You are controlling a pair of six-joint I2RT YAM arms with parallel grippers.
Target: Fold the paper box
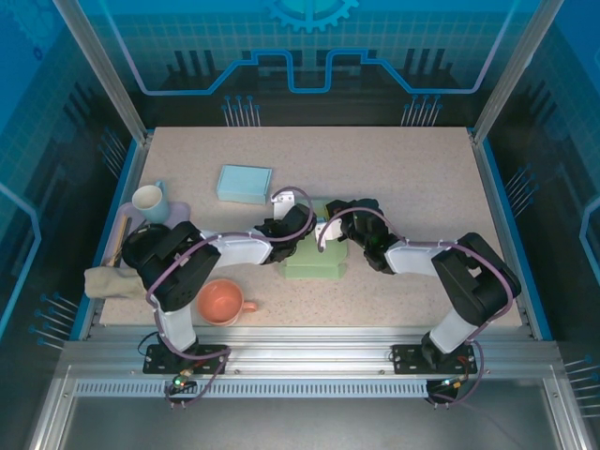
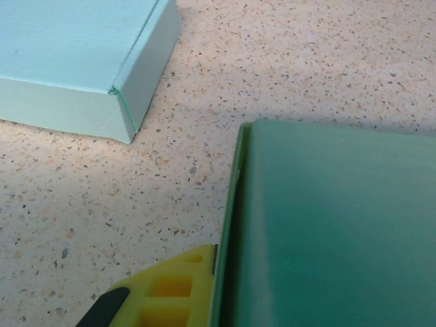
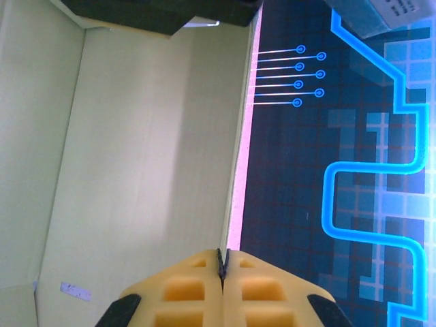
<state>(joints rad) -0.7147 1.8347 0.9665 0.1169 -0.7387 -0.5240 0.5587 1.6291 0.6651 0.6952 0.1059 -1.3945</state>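
The green paper box [image 1: 314, 261] lies at the table's centre, between both arms. My left gripper [image 1: 296, 228] is at its left rear corner. In the left wrist view one yellow finger [image 2: 178, 287] presses its pad against the outside of the box's upright green wall [image 2: 334, 225], and the other finger is hidden behind that wall. My right gripper [image 1: 343, 223] is at the box's right rear. In the right wrist view its gripper [image 3: 223, 256] is shut on the thin edge of a box wall, whose pale inner face [image 3: 143, 157] spreads to the left.
A light blue closed box [image 1: 245, 184] [image 2: 75, 54] sits behind and left of the green one. A white mug [image 1: 149, 200], a beige cloth [image 1: 103, 281] and an orange cup [image 1: 221, 302] stand along the left side. Bare tabletop [image 1: 422, 187] lies to the right.
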